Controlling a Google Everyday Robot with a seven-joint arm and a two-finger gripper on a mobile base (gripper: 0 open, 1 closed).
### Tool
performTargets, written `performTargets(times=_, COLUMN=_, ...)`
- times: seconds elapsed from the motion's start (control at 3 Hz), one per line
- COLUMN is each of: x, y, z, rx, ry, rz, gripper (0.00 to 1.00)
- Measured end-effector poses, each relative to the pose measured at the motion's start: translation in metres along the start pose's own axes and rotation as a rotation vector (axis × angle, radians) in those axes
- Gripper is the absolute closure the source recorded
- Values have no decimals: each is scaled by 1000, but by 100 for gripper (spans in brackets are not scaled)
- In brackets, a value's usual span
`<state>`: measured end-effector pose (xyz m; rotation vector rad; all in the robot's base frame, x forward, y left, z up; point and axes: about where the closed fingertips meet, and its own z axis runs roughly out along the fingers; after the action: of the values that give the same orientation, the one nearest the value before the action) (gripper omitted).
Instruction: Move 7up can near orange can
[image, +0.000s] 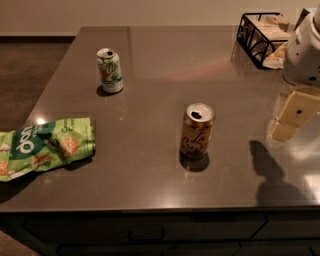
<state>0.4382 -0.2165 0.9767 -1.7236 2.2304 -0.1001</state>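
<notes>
The 7up can (110, 70), white and green with a silver top, stands upright on the grey counter (150, 165) at the back left. The orange can (196, 131), orange-brown with dark cursive lettering, stands upright near the counter's middle, toward the front. The two cans are well apart. My gripper (293, 116) hangs above the counter at the right edge of the view, below the white arm (305, 50). It is far right of both cans and holds nothing that I can see.
A green chip bag (45, 147) lies at the counter's front left, partly over the edge. A black wire basket (260, 37) with packets stands at the back right. The gripper's shadow (272, 175) falls on the front right. Drawers run below the front edge.
</notes>
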Motion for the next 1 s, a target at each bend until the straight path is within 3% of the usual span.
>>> performTargets(times=0.67, x=-7, y=-4, z=2, rx=-12, ry=-20, rz=8, gripper=0)
performTargets(times=1.0, x=-29, y=-19, z=11, rx=-24, ry=-82, rz=30, gripper=0)
